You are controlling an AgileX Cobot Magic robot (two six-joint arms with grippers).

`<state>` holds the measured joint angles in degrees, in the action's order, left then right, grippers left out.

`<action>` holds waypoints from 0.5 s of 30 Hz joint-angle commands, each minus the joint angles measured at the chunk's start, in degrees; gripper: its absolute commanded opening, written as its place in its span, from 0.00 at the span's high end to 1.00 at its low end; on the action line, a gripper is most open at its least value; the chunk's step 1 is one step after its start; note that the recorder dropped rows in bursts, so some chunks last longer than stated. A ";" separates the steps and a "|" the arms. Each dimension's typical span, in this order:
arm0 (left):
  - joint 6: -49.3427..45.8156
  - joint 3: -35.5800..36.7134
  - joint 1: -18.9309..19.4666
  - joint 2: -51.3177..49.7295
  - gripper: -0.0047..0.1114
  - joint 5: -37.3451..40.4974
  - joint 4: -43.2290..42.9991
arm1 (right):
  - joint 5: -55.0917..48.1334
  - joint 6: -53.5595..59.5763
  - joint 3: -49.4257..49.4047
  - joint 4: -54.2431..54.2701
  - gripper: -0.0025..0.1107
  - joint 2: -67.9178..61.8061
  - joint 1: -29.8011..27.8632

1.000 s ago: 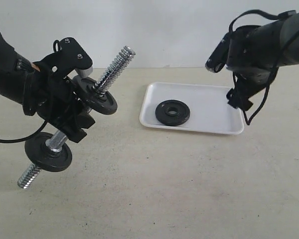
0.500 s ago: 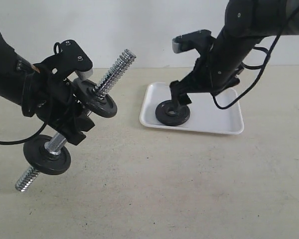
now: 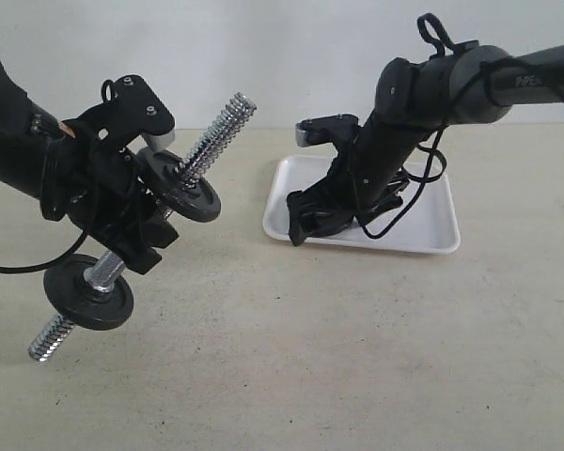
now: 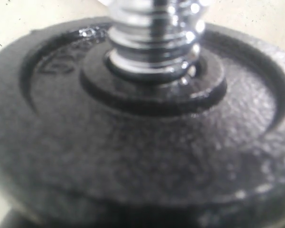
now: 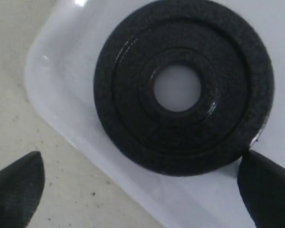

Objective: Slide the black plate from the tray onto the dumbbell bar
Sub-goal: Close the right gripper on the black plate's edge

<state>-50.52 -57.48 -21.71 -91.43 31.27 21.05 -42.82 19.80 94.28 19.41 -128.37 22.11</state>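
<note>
The black plate (image 5: 183, 85) lies flat in the white tray (image 5: 61, 80), close to one rounded corner. My right gripper (image 5: 142, 190) is open just above it. One fingertip (image 5: 16, 185) is over the table outside the rim. The other (image 5: 268, 190) is at the plate's edge. In the exterior view the right gripper (image 3: 318, 224) hides the plate at the left end of the tray (image 3: 423, 221). My left gripper (image 3: 132, 230) is shut on the middle of the dumbbell bar (image 3: 216, 127), held tilted in the air. The bar carries an upper disc (image 3: 183, 188) and a lower disc (image 3: 89, 291).
In the left wrist view a black disc (image 4: 142, 142) on the threaded rod (image 4: 154, 28) fills the picture and hides the fingers. A pale wall rises behind the beige table (image 3: 357, 357). Cables hang from the right arm (image 3: 432, 89) over the tray.
My right arm has swung from the back right down to the tray's left end and now covers the plate in the exterior view. The left arm and bar have barely moved.
</note>
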 commanded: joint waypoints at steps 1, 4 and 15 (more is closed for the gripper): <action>-1.00 -1.49 -0.05 3.34 0.92 -6.69 2.30 | 3.79 3.51 1.98 1.21 0.06 -0.15 1.47; -1.00 -1.49 -0.05 3.34 0.92 -6.96 2.30 | 4.15 4.28 3.27 1.32 0.06 -0.15 2.11; -1.00 -1.49 -0.05 3.34 0.92 -6.81 2.30 | 11.04 4.90 4.10 1.08 0.06 -0.15 2.41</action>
<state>-50.62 -57.48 -21.71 -91.43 31.27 21.05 -35.04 24.80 97.78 20.72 -128.73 24.51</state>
